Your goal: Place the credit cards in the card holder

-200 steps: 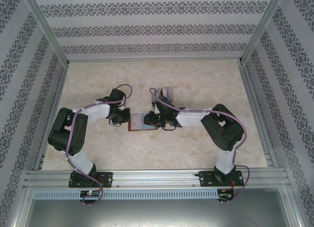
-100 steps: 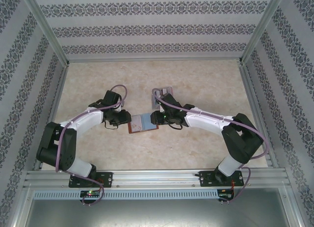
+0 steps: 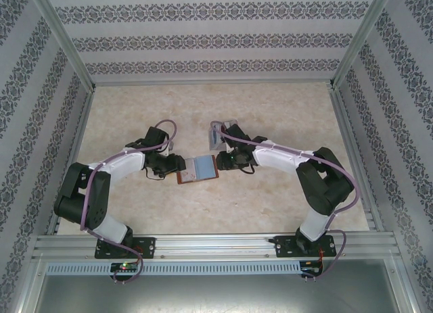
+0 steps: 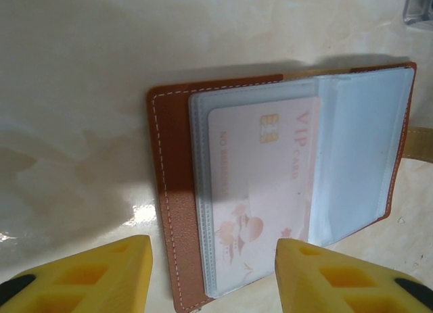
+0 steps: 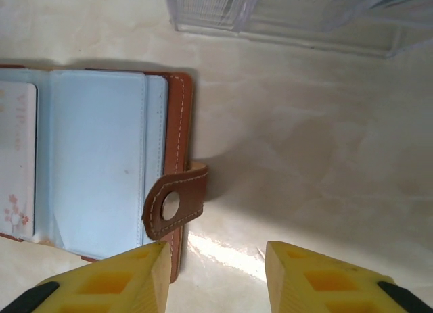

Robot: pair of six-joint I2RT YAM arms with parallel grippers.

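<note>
Brown card holder [image 3: 197, 170] open, lengthwise left-right (clasp [image 5: 174, 206] rightward), left and right fingers [image 5: 318, 276] both open

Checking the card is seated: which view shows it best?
Left wrist: the card lies in full view in a clear sleeve of the holder. Right wrist catches just its edge; top view, a small pale patch.

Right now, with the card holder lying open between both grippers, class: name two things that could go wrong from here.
1. The left gripper and the right gripper both stand open, so nothing pins the card holder. Pushing a card in may slide it across the smooth table.
2. The clasp tab curls up close to the right gripper and could snag when that gripper moves.
</note>
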